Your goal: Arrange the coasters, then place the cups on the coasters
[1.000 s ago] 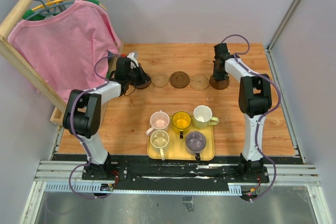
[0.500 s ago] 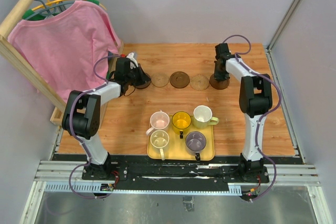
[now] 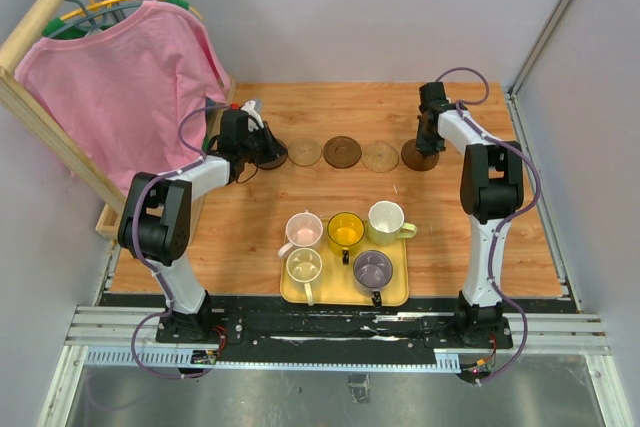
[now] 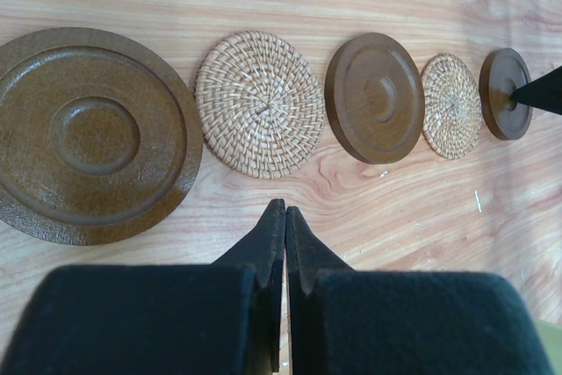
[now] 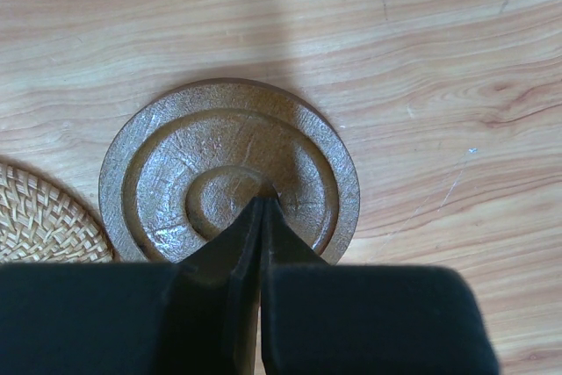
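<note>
1. Nearest the arm bases, the yellow tray [image 3: 398, 290] is sitting on the wooden table [image 3: 240, 237] with all five cups in it. The cream-beige cup [image 3: 303, 266] and grey-purple cup [image 3: 372, 269] are sitting in the near row. Behind them, the pink cup [image 3: 304, 230], the yellow cup [image 3: 346, 231] and the white cup [image 3: 386, 218] are lining up.
2. Further back, the five coasters are lying in a row across the table, left to right: big dark coaster [image 4: 92, 133], woven tan coaster [image 4: 260, 103], dark middle coaster [image 4: 375, 97], second tan coaster [image 4: 451, 105], dark right-end coaster [image 5: 230, 173]. They're sitting close together with nothing on them but a gripper tip.
3. The left gripper [image 4: 284, 217] is pinching its fingers tight together on nothing, pointing at the woven coaster next to the big dark one. It's not touching the wood.
4. The right gripper [image 5: 261, 205] is also squeezing fully closed, its tips resting on the centre bump of the right-end coaster.
5. Far left, a pink shirt [image 3: 120, 87] is hanging on a wooden rack [image 3: 40, 17].
</note>
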You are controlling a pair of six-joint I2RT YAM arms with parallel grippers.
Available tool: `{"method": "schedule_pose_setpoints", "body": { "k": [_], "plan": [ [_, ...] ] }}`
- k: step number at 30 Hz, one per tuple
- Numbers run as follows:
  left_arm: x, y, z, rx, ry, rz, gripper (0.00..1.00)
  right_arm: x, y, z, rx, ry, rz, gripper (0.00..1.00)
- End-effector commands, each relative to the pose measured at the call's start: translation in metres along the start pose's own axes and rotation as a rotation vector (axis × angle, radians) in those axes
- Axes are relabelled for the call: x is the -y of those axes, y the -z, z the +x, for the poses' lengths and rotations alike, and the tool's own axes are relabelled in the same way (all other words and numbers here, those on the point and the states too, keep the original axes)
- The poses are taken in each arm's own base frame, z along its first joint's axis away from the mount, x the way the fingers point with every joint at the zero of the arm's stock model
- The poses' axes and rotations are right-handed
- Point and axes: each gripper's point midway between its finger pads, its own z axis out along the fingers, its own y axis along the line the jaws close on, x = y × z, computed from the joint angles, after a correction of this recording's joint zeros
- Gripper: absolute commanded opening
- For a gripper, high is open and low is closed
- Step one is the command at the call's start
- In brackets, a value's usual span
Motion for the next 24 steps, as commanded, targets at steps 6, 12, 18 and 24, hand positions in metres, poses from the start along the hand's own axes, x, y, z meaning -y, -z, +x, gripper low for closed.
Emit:
{"method": "schedule_pose_setpoints", "body": {
  "k": [6, 12, 18, 24],
  "plan": [
    [0.010, 0.005, -0.010, 0.028, -0.023, 0.022, 0.01, 0.016, 0.006, 0.014, -0.053, 0.002, 0.032, 0.01],
    [0.013, 0.006, -0.020, 0.057, -0.036, 0.027, 0.01, 0.004, 0.027, -0.011, 0.020, 0.025, -0.044, 0.01],
    [0.020, 0.012, -0.038, 0.105, -0.085, 0.029, 0.01, -0.013, 0.062, -0.039, 0.128, 0.055, -0.148, 0.04],
    [0.022, 0.020, -0.050, 0.155, -0.146, 0.030, 0.01, -0.039, 0.086, -0.043, 0.170, 0.086, -0.270, 0.04]
  ]
}}
